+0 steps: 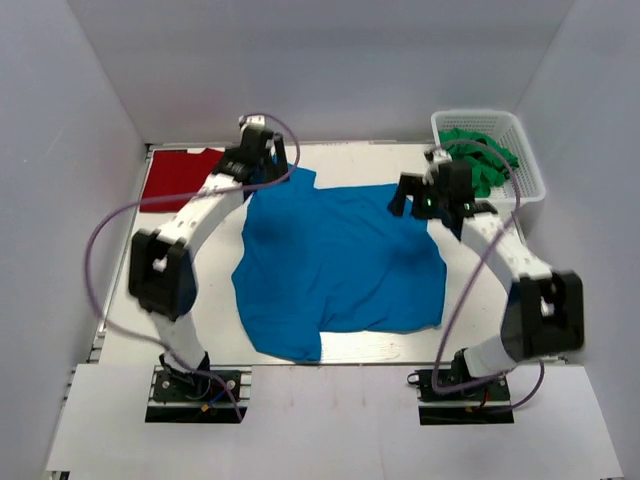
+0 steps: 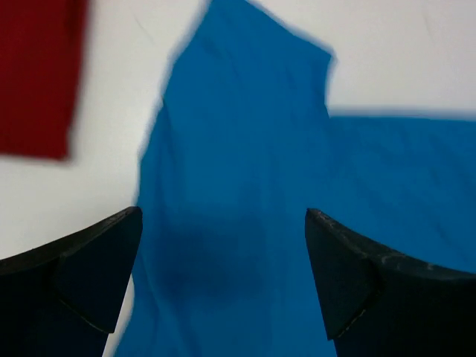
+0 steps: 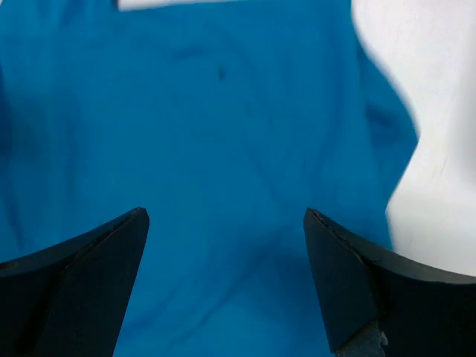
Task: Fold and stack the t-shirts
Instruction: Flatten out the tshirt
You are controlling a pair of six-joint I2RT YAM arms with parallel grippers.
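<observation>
White arm links point(image 1: 205, 207), black joints point(image 1: 160, 275), purple cables point(image 1: 92, 250), black bases point(image 1: 195, 387).

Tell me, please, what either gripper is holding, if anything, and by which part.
Nothing is held: the left gripper and the right gripper both stand open above the blue t-shirt, gripping no cloth.

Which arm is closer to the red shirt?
Left. The left gripper hovers over a sleeve of the blue shirt, beside the red shirt; the right gripper is across it, near the basket.
</observation>
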